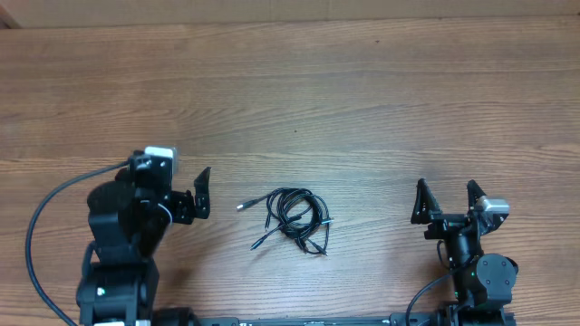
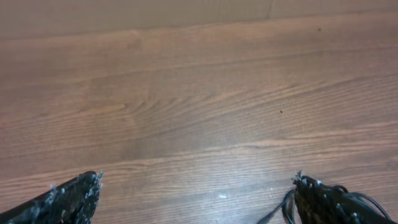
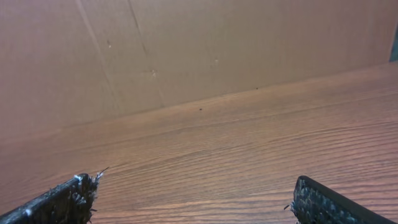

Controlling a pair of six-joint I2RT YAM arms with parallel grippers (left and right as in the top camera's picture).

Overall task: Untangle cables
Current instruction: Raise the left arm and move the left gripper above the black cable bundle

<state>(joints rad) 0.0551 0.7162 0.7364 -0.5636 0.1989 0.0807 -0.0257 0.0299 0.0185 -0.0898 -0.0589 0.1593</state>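
Wood-grain surface [image 1: 290, 91], brown, plain over most of its area; a tan panel [image 3: 186, 43] stands along its far edge in the right wrist view.

Item 1: cables [image 1: 292, 215]. Thin black cords in one loose, overlapping coil, lying flat on the surface near its front edge, between the two arms and somewhat nearer the left one. Several ends stray out of the coil: one silver-tipped plug [image 1: 240, 206] points left, and another end trails toward the lower left. How many cords make up the coil cannot be told. In the left wrist view a few strands [image 2: 278, 213] show at the lower right, beside and behind the right-side finger.

Item 2: left hand [image 1: 181, 181]. Released, jaws spread wide, grasping nothing. It sits left of the coil, apart from it. Its own camera shows both fingertips at the frame's bottom corners, with bare wood between them [image 2: 198, 179].

Item 3: right hand [image 1: 445, 188]. Released, jaws wide apart, empty. It sits well to the right of the coil. Its wrist view shows only wood and panel between the fingertips [image 3: 196, 179].

Item 4: thick black lead [image 1: 36, 235], looping off the left arm's base.
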